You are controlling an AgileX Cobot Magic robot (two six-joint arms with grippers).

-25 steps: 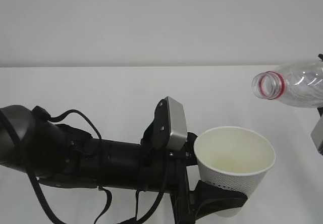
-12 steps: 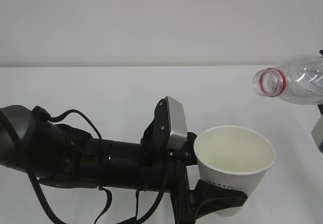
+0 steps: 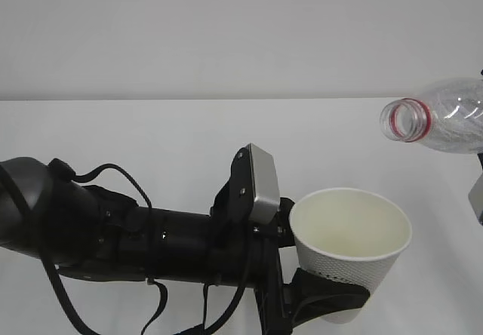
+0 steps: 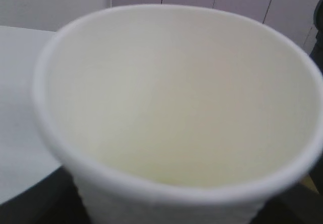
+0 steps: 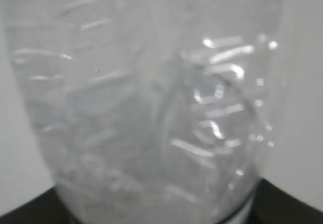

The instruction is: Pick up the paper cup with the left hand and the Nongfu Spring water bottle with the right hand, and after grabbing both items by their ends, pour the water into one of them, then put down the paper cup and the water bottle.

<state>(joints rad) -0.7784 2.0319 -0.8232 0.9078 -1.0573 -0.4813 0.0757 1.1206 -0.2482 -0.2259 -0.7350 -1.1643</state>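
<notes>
My left gripper is shut on the lower part of the white dimpled paper cup, which stands upright with its mouth open. In the left wrist view the cup fills the frame and its pale inside looks dry. Up and to the right of the cup hangs the clear Nongfu Spring water bottle, lying nearly level with its red-ringed open mouth facing left. My right gripper is shut on the ribbed bottle; only its black edges show. No water can be made out.
The black left arm, with loose cables and a silver-grey block, stretches across the lower left. Beneath lies a white tabletop, with a pale wall behind it. A grey part of the right arm peeks in at the right edge.
The bottle has drifted slightly up and to the right, its mouth now a little higher. The cup and left arm have stayed still.
</notes>
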